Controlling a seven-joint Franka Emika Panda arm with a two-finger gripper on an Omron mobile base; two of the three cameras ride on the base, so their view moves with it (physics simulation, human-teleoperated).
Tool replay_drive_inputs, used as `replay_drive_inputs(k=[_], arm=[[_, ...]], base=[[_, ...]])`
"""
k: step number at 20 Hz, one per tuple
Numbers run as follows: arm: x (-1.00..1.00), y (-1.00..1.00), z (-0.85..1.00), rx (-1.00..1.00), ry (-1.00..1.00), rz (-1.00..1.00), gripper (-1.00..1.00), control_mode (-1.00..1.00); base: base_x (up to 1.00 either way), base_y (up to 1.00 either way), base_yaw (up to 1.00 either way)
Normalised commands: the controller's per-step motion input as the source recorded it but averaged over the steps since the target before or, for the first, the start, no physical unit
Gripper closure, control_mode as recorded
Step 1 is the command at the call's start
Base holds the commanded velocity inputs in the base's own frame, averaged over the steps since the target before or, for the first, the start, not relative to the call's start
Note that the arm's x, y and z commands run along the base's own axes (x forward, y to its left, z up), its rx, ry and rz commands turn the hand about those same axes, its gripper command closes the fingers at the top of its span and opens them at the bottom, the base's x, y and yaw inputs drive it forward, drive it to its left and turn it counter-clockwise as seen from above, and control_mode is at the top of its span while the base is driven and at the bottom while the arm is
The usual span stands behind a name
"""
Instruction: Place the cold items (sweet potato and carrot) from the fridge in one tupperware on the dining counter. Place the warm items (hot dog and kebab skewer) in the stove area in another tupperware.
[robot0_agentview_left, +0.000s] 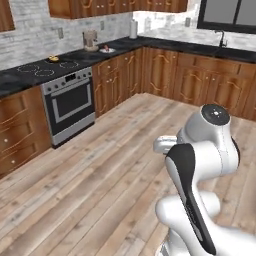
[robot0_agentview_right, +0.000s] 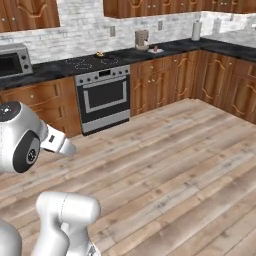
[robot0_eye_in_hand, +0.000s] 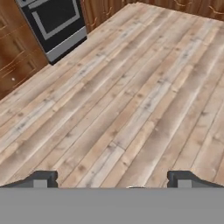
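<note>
So the gripper (robot0_eye_in_hand: 112, 179) sits at the bottom of the hand view with its two dark fingertips (robot0_eye_in_hand: 41, 178) spread about as wide as they go, one near the lower left and the other near the lower right. Nothing between them, nothing touched, just bare wooden floor (robot0_eye_in_hand: 131, 100) under the hand.

As for the warm stuff: there's a small yellowish-orange thing (robot0_agentview_left: 53, 59) at the back of the cooktop (robot0_agentview_left: 45, 67) in the upper left of the left base view, and it shows again near the top centre of the right base view. Too small and blurry to say if it's the hot dog or the kebab. A bit further along the counter there's a pale plate-like thing with something red on it (robot0_agentview_left: 106, 50), next to a coffee machine (robot0_agentview_left: 90, 41). Can't tell what that is either.

The oven (robot0_agentview_left: 69, 105) sits below the cooktop, brown cabinets on both sides. A microwave (robot0_agentview_right: 12, 60) is at the left edge of the right base view. The white arm (robot0_agentview_left: 200, 165) fills the lower right of the left base view, well away from the counter.
</note>
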Motion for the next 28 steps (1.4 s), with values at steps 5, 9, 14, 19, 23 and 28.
replay_drive_inputs(k=[5, 9, 14, 19, 23, 28], arm=[[0.0, 0.0, 0.0, 0.0, 0.0, 0.0, -1.0, 1.0], [0.0, 0.0, 0.0, 0.0, 0.0, 0.0, -1.0, 1.0], [0.0, 0.0, 0.0, 0.0, 0.0, 0.0, -1.0, 1.0], [0.0, 0.0, 0.0, 0.0, 0.0, 0.0, -1.0, 1.0], [0.0, 0.0, 0.0, 0.0, 0.0, 0.0, -1.0, 1.0], [0.0, 0.0, 0.0, 0.0, 0.0, 0.0, -1.0, 1.0]], base=[[1.0, 0.0, 0.0], [1.0, 0.0, 0.0], [1.0, -0.06, 0.0], [1.0, -0.2, 0.04], [1.0, -0.18, 0.05], [1.0, -0.09, 0.02]])
